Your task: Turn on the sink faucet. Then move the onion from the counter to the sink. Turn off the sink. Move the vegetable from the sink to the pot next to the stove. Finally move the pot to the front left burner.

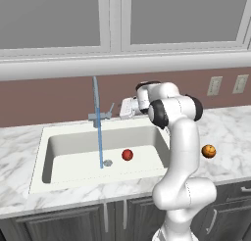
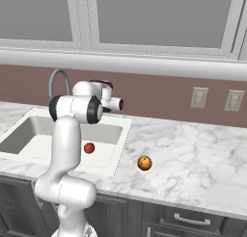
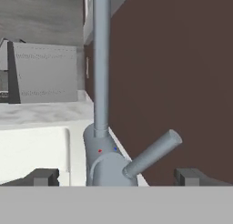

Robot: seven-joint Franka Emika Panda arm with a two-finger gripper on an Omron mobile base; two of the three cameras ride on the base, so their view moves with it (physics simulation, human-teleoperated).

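Wide open, the gripper point(image 3: 116, 176) stands close in front of the sink faucet point(image 3: 102, 127) and holds nothing. In the hand view its two dark fingertips point(image 3: 43, 176) sit one on each side of the grey faucet base, and the small side lever point(image 3: 152, 154) sticks out up and to the right between them. Whether a finger touches the lever cannot be told.

In the left base view the white arm point(image 1: 181, 152) reaches over the right end of the sink point(image 1: 44, 152) toward the faucet. A thin blue stream of water point(image 1: 99, 137) falls from the spout to the basin floor, just beside the round drain point(image 1: 108, 162). The onion point(image 1: 127, 155) lies on the floor of the sink, to the right of the drain and apart from the water.

On the counter point(image 1: 230, 132), to the right of the sink, rests an orange ball with dark stripes point(image 1: 209, 151). On the wall behind it are two outlets point(image 1: 214, 85).
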